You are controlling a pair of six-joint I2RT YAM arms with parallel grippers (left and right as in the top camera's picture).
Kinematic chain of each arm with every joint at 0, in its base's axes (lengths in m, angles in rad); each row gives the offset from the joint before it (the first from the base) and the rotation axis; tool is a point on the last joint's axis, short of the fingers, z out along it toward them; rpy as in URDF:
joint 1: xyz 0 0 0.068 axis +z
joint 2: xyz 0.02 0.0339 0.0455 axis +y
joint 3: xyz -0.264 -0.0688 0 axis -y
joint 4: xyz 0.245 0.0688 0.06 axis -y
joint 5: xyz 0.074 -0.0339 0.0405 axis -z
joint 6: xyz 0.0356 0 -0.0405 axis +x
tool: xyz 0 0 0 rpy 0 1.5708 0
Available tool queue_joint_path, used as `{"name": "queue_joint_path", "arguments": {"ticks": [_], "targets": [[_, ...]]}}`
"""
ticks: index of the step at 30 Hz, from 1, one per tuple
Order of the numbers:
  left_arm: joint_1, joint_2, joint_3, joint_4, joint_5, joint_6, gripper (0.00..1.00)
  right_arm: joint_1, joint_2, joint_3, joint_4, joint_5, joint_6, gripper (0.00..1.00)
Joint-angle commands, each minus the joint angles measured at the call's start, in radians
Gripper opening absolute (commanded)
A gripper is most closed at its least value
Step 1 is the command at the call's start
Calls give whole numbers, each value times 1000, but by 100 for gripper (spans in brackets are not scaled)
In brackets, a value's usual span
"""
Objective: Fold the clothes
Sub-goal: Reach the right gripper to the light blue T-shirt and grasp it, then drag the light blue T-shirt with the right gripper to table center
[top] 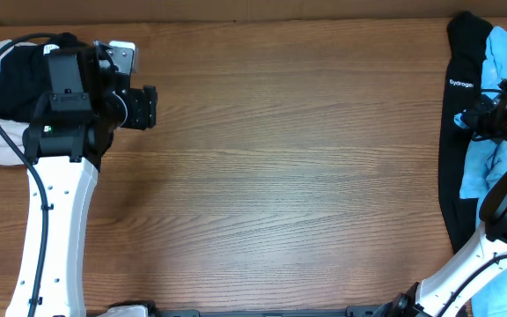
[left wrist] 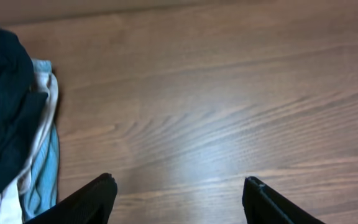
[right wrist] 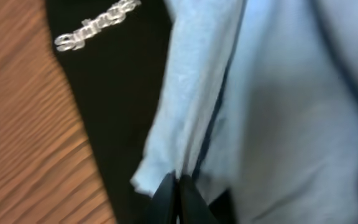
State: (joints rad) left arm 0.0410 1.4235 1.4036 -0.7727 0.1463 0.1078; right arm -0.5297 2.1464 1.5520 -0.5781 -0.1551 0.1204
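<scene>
Downward, right tool [right wrist: 178,190] tight on T-shirt [right wrist: 272,106]

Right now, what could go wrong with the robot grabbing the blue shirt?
The right gripper pinches only a thin edge of the blue shirt, so the cloth might slip out. The black top lies right against it and could get dragged along too.

The overhead view is evenly, warmly lit and sharp across the brown wood-grain table [top: 280,176], with a faint soft shadow beside the white left arm [top: 55,220]. The left wrist view shows a pale sheen of glare on the wood. The right wrist view is close and blurred, smearing the white lettering [right wrist: 95,25] on the black fabric top [right wrist: 117,93] and softening the light-blue cotton T-shirt [right wrist: 278,112].
</scene>
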Motion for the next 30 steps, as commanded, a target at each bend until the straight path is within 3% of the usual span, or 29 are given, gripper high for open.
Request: {"name": "queue_joint_path", "arguments": {"ticks": [1,8,16,30], "targets": [[5,3,21,28,2,-4,68,3,-125,48,-48,-126,11,4],[6,1,33,82,-159,-76,65,151,-323,105,-230,-205,-27,4],[7,1,36,101,-306,-86,74,414,-368,105,-244,-222,-12,4],[190,1,49,122,-360,-85,82,1177,-368,105,-167,-200,-11,4]]}}
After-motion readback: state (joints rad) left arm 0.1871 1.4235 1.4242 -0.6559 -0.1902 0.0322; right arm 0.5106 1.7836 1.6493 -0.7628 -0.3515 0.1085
